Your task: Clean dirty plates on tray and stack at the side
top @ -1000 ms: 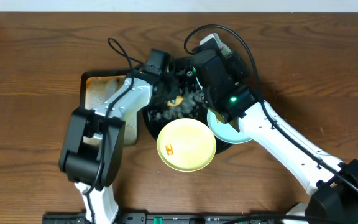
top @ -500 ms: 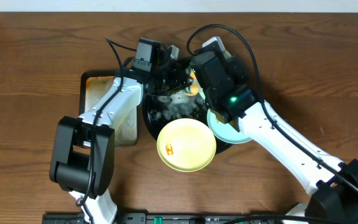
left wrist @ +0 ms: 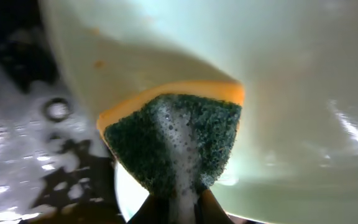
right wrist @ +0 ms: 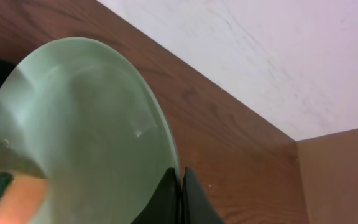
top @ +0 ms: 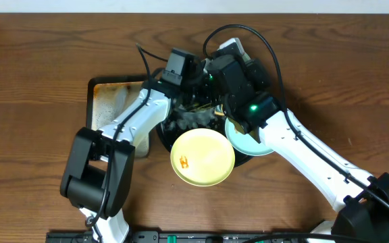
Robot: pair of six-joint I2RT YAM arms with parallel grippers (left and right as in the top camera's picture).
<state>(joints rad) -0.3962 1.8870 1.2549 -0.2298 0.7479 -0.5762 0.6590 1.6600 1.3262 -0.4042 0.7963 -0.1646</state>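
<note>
My right gripper [right wrist: 180, 184] is shut on the rim of a pale mint plate [right wrist: 86, 130] and holds it tilted on edge above the black tray [top: 169, 129]. My left gripper [left wrist: 179, 208] is shut on a soapy green and orange sponge [left wrist: 176, 134], which presses against that plate's face [left wrist: 291, 74]. A small orange speck [left wrist: 97, 63] shows on the plate near the sponge. In the overhead view both grippers meet over the tray's far side, the left [top: 192, 93] and the right [top: 213, 86], and hide the held plate. A yellow plate [top: 202, 156] with an orange smear lies on the tray's front. A second mint plate [top: 243, 140] lies at the tray's right, partly under my right arm.
The tray's surface is wet and foamy [left wrist: 17, 124]. A small rusty rectangular metal tray [top: 107, 101] lies left of the black tray, partly under my left arm. Bare wooden table [top: 39, 155] lies to the left, and a pale wall [right wrist: 260, 50] rises behind the table.
My left gripper moved up and right with the sponge from the tray to the held plate. The right arm, the yellow plate and the other mint plate stayed put.
</note>
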